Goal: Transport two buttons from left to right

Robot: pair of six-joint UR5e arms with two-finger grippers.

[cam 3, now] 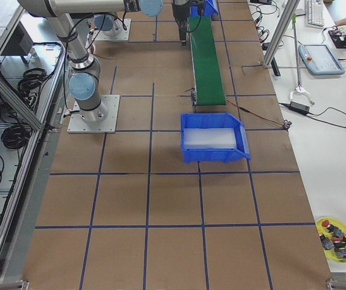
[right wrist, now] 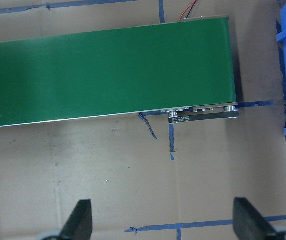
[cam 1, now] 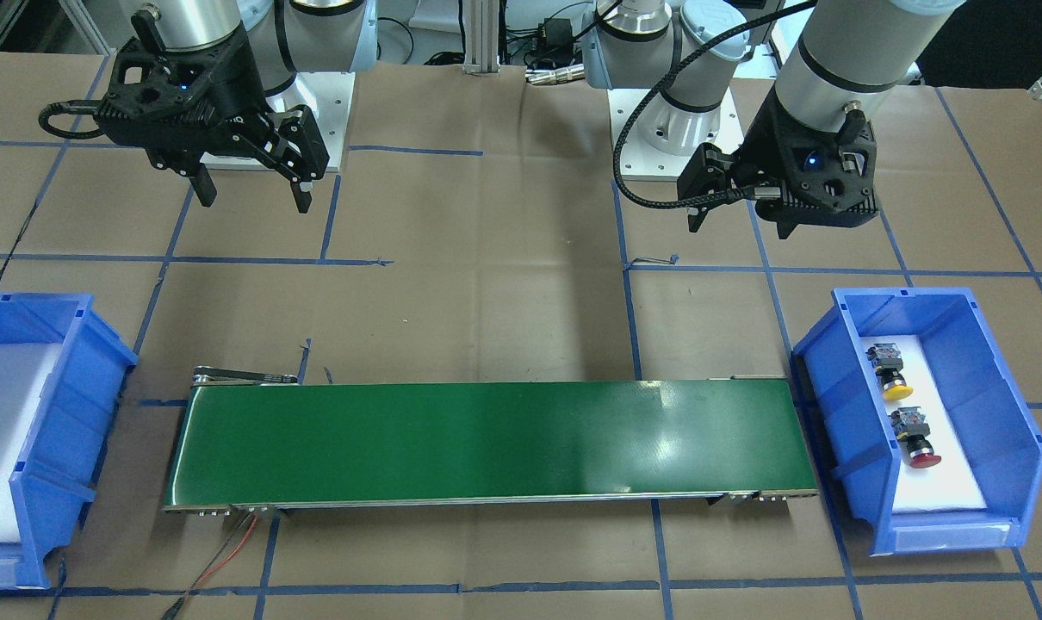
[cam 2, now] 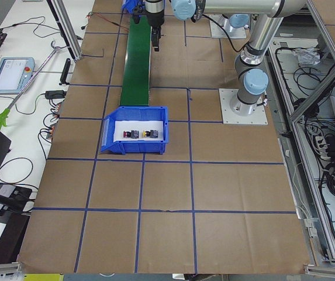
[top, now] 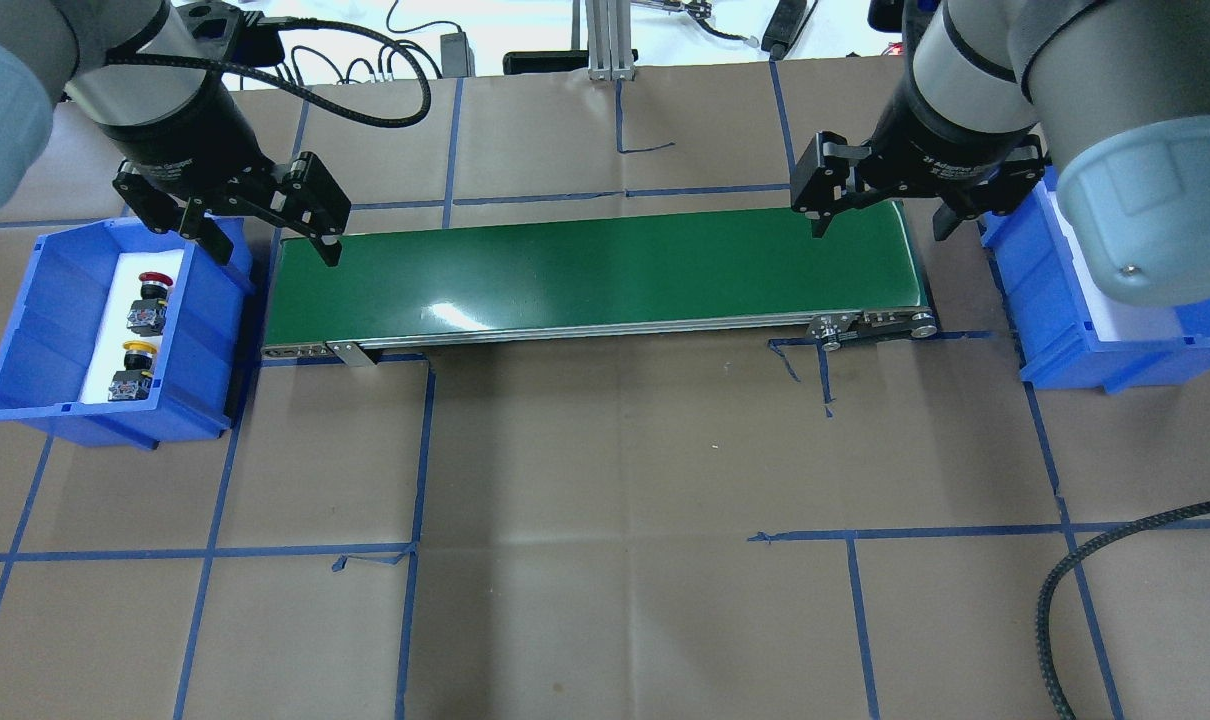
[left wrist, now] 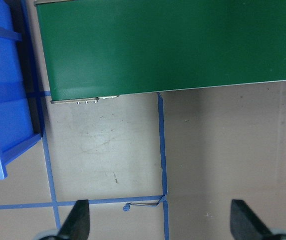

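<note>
Conveyor belt (cam 1: 486,443) lies between left bin (cam 1: 952,536) and right bin (cam 1: 65,413).
Yellow button (cam 1: 893,379), red button (cam 1: 915,443) sit in the left bin; left gripper (top: 273,252), right gripper (top: 878,230) hover, fingers apart.

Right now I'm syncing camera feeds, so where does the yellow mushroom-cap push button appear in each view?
Front-facing: yellow mushroom-cap push button, right, in blue plastic bin.
Overhead: button left, in bin.
Exterior left: centre, right-hand button.
Exterior right: not visible.
Left wrist: absent.
Right wrist: absent.
Landmark: green conveyor belt.
</note>
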